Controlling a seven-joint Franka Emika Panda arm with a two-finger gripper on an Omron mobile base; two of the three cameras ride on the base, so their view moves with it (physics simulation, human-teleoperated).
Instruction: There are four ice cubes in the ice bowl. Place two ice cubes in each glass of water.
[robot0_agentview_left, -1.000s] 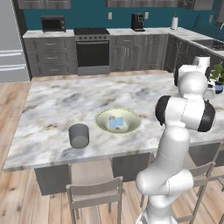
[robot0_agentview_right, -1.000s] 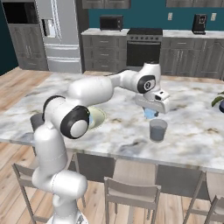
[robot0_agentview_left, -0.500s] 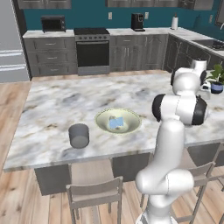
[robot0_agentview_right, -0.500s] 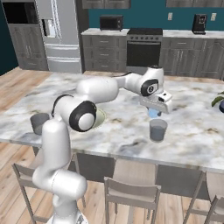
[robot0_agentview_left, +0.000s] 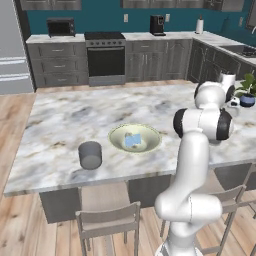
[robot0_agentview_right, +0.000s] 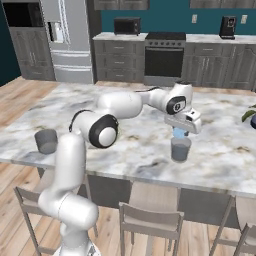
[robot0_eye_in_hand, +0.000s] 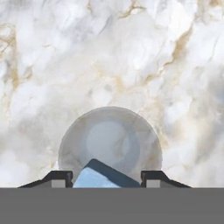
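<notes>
End effector (robot0_agentview_right: 181, 133) pinches 1 cube (robot0_eye_in_hand: 97, 179) directly above a glass (robot0_agentview_right: 180, 149); bowl (robot0_agentview_left: 135, 138) sits on the tabletop (robot0_agentview_left: 65, 120).

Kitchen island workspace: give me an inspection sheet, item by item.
Surface: marble island top, bare around the items.
Job's things: ice bowl mid-island with ice cubes inside; one glass near the front edge; second glass under the end effector.
Clutter: potted plant at the far right.
Grippers: end effector above the second glass, shut on an ice cube.
Cables: nothing seen.
Surroundings: stove, fridge, stools.
</notes>
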